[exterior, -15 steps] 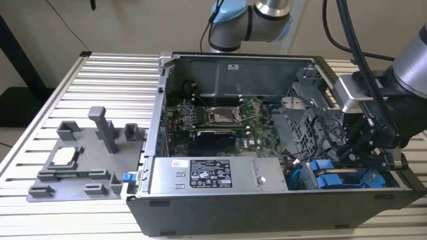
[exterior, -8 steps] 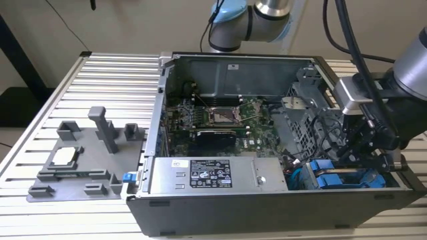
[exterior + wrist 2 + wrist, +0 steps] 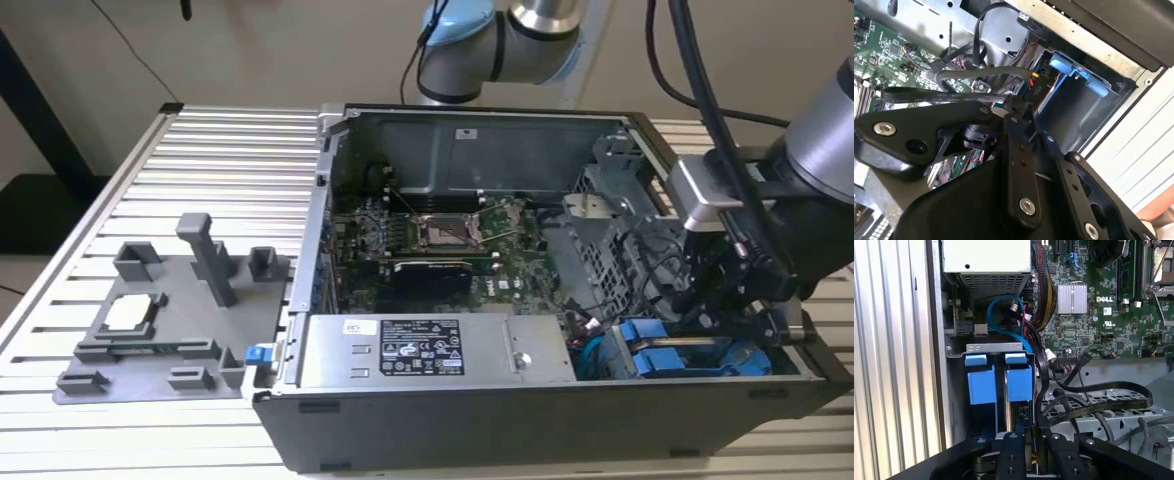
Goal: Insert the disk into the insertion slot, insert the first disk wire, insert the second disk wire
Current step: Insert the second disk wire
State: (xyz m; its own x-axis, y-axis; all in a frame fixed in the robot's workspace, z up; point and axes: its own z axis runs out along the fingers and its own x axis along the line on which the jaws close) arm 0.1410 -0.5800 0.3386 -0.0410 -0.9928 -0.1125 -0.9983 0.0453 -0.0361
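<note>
Grey fixture tray (image 3: 160, 330) lies on the slatted surface (image 3: 240, 150), well apart from the pincer (image 3: 727, 320). Open computer case (image 3: 534, 420) sits between. Pincer is lowered at the insertion slot (image 3: 956, 390), where 2 blue-framed drives stand side by side; the disk (image 3: 1019, 382) sits just ahead of its fingertips. Pincer state: nearly closed; cannot tell whether opening or closing.

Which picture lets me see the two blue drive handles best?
The first wrist view: both blue handles face the camera, side by side in their metal bay. In the exterior view they are in plain sight beside the arm's black gripper. In the second wrist view they appear edge-on.
</note>
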